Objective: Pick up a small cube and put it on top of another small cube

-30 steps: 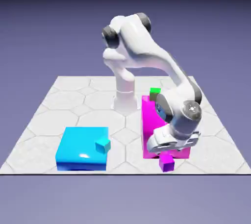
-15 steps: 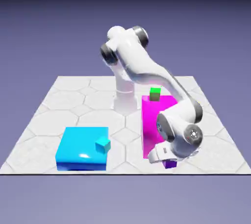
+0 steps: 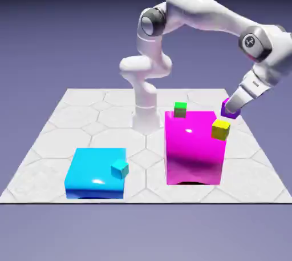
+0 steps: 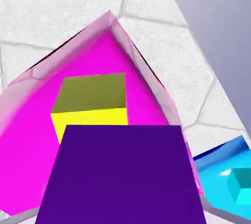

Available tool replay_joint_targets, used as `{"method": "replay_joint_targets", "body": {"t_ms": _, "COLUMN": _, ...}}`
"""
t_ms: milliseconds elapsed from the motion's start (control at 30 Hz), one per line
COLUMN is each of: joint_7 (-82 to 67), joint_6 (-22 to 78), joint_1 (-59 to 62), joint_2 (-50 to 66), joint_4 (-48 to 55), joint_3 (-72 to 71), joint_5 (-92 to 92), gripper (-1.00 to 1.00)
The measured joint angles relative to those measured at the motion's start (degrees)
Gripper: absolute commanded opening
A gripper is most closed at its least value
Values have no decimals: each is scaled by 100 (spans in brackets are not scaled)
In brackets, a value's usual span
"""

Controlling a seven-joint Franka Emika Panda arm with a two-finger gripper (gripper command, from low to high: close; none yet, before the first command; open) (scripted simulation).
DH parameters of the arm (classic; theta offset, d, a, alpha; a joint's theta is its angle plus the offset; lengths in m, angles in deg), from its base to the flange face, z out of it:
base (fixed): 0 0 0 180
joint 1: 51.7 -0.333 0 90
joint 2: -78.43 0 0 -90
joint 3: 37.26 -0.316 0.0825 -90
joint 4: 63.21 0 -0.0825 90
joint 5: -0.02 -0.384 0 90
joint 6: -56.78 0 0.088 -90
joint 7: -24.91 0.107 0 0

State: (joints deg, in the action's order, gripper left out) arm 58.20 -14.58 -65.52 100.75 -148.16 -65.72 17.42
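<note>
1. No text, label, brand or number can be read in either view.
2. Exterior view, toward 2 o'clock from the middle: the arm's round joint cap (image 3: 249, 40) bears a small pale mark on a dark disc. It is too small to make out as a letter, logo or sign.
3. Exterior view, between 2 and 3 o'clock: a tiny dark mark sits on the white hand (image 3: 254, 85), also too small to read.
4. Hand view: no readable lettering.
</note>
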Motion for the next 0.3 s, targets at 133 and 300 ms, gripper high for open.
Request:
{"method": "replay_joint_targets", "body": {"t_ms": 133, "joint_7": 15, "joint_6": -643, "joint_1": 158, "joint_2": -209, "joint_4": -830, "joint_3": 24, "joint_5": -49, "gripper": -100}}
{"method": "replay_joint_targets", "body": {"t_ms": 300, "joint_7": 24, "joint_6": -1077, "joint_1": 265, "joint_2": -349, "joint_4": -1388, "joint_3": 40, "joint_5": -71, "gripper": 100}}
